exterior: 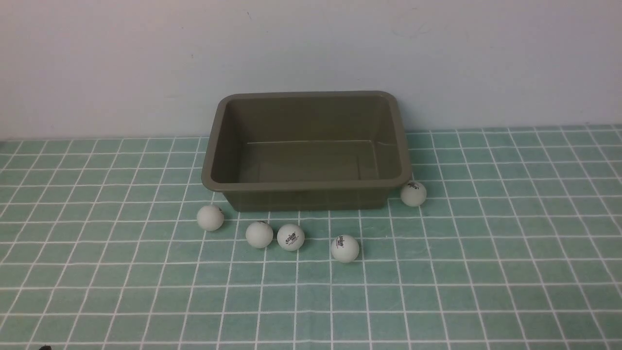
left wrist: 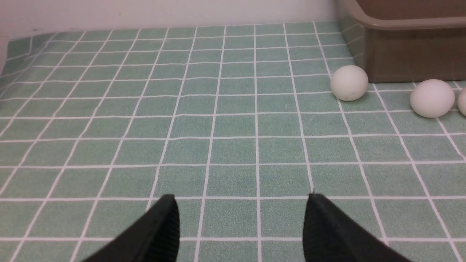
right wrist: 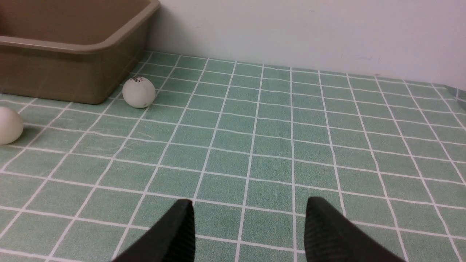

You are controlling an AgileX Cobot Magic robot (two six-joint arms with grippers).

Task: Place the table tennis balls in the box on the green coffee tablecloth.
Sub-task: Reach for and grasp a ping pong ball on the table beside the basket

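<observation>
The olive-brown box (exterior: 306, 184) stands empty at the back of the green coffee tablecloth (exterior: 437, 291). Several white table tennis balls lie on the cloth in front of it: one (exterior: 210, 217) near its front left corner, two (exterior: 259, 234) (exterior: 290, 236) side by side, one (exterior: 345, 248) further forward, and one (exterior: 413, 193) at its front right corner. My left gripper (left wrist: 240, 198) hovers open over bare cloth, well short of the nearest ball (left wrist: 349, 83). My right gripper (right wrist: 247, 203) is open too, with nothing between its fingers, far from the corner ball (right wrist: 138, 92). Neither arm shows in the front view.
A pale wall (exterior: 311, 48) rises directly behind the box. The cloth's edges show at the far corner in the left wrist view (left wrist: 9, 54) and in the right wrist view (right wrist: 457, 92).
</observation>
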